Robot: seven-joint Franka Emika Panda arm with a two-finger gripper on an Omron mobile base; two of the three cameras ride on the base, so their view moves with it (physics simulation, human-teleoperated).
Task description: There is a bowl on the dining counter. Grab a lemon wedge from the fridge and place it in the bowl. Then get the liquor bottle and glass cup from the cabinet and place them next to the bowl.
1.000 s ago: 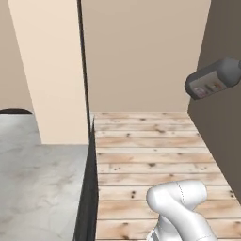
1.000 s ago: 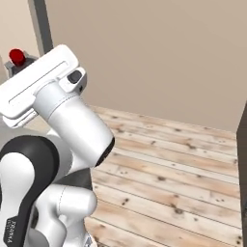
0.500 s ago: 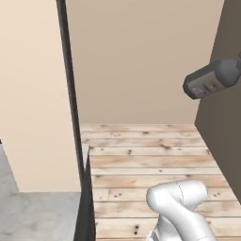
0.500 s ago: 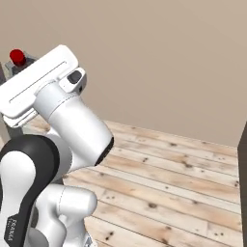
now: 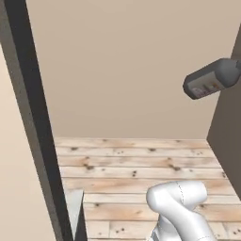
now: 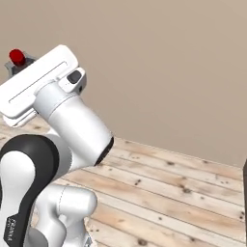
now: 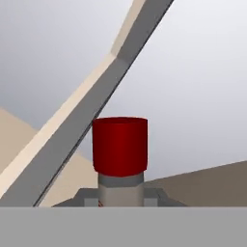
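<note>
In the left base view the liquor bottle (image 5: 212, 78) is hanging in the air up around 2 o'clock, tipped almost sideways, a grey body with a pale label carrying small coloured marks, over the wooden plank floor (image 5: 136, 174). Over in the right base view its red cap (image 6: 17, 56) is poking out at about 10 o'clock just behind the white arm (image 6: 62, 125). In the hand view that red cap and grey neck are sitting at 6 o'clock, with the gripper clamping shut on the bottle.
</note>
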